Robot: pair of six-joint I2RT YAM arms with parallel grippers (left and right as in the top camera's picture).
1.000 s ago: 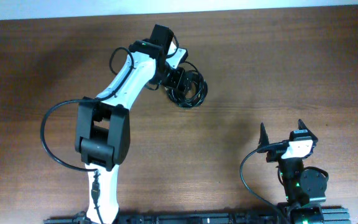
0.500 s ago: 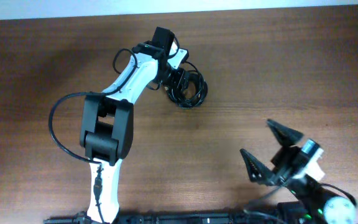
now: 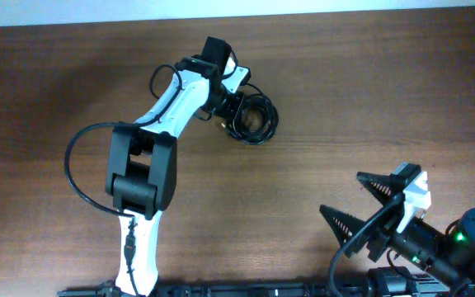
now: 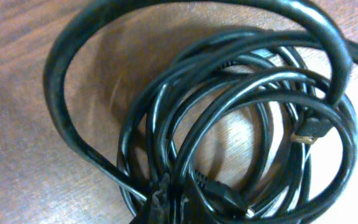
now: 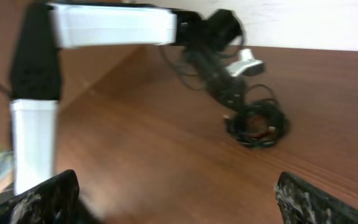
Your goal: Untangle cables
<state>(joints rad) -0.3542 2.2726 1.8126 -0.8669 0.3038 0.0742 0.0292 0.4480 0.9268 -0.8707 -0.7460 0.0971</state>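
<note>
Prob. a robotics lab or test bench, not a home. Evidence: two white-and-black robot arms, the left arm [image 3: 138, 177] rising from 7 o'clock and the right arm [image 3: 435, 247] at 5 o'clock, both based at a black rail [image 3: 246, 290] along the 6 o'clock edge of a wood-grain desk [image 3: 369, 99]. On the desk, approx. 12 o'clock, lay a bunch of black cables [image 3: 252, 120]. Per the right wrist view, a plain pale wall [image 5: 303, 18] stood behind.

Overhead view: even, moderate light, sharp; the table [image 3: 345, 99] darkens at upper left. Left wrist view: soft focus, highlights on glossy cables [image 4: 216, 190]. Right wrist view: blurred throughout.
</note>
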